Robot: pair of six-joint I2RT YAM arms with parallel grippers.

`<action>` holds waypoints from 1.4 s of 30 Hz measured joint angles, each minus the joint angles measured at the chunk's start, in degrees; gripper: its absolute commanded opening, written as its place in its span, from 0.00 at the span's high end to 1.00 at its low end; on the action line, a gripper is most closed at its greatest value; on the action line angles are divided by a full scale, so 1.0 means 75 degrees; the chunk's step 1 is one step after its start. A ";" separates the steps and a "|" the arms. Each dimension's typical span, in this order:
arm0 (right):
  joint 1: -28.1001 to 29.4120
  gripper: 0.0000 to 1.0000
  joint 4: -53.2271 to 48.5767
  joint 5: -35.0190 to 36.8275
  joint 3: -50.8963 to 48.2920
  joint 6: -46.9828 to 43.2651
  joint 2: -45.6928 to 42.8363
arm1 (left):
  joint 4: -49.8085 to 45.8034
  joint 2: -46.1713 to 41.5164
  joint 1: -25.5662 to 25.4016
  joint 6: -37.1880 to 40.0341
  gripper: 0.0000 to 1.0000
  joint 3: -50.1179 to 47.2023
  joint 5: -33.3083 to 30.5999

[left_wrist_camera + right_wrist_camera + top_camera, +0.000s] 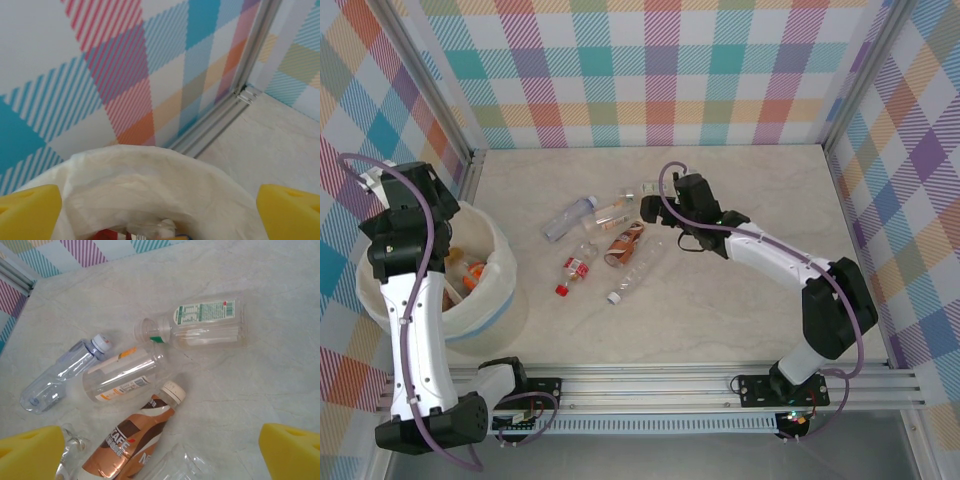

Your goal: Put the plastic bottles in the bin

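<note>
The left gripper is hanging over the large round bin lined with a translucent white plastic bag. The bin is standing at the left edge of the pale marbled tabletop, close to the plaid side wall. The gripper's 2 yellow fingertips are standing wide apart with nothing between them, and the bag's crumpled rim is lying just below. In the top view, bottles with orange parts are lying inside the bin.

The right gripper is hovering above the loose bottles near the middle of the table, its jaws released and spread wide, gripping nothing. Under it, a brown coffee-labelled bottle with a white cap is lying on its side, touching a crushed clear bottle at the lower edge of the wrist view. Just beyond its cap, a clear bottle with an orange-and-white label is lying beside a blue-tinted clear bottle with a white cap. Farther off, a clear bottle with a green-and-white label is lying with its neck close against the orange-and-white-labelled bottle.

In the top view, a red-labelled bottle with a red cap and a clear bottle with a white cap are lying nearer the arm bases, between the bin and the right arm.
</note>
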 measured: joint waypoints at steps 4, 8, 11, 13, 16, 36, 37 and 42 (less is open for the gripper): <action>0.0015 0.00 -0.0373 0.0003 -0.0006 0.0627 0.0070 | -0.0102 0.0064 0.0000 -0.0125 0.00 0.0009 0.0784; 0.0160 0.00 -0.0629 0.0125 -0.0149 0.1381 0.0283 | -0.0108 0.0003 0.0003 -0.0184 0.00 0.0012 0.1886; 0.0358 0.00 -0.0860 0.0207 -0.0216 0.1853 0.0615 | -0.0052 -0.0108 0.0003 -0.0239 0.00 0.0012 0.3165; 0.0420 0.00 -0.0938 0.0178 -0.0219 0.2025 0.0833 | 0.0070 -0.0198 -0.0023 -0.0283 0.00 0.0017 0.4068; 0.0466 0.01 -0.1055 0.0143 -0.0213 0.2235 0.1102 | 0.0073 -0.0256 -0.0449 -0.0318 0.00 0.0210 0.4817; 0.0839 0.23 -0.1145 0.0096 0.0076 0.3590 0.2299 | 0.1005 0.0577 -0.4004 -0.0283 0.00 -0.0020 0.5365; 0.0839 0.27 -0.1093 0.0082 0.0073 0.3692 0.2299 | 0.1064 0.0629 -0.4028 -0.0291 0.00 -0.0058 0.5403; 0.0839 0.41 -0.0548 0.0087 -0.0157 0.4022 0.2299 | 0.1285 0.0801 -0.4132 -0.0434 0.00 -0.0312 0.5671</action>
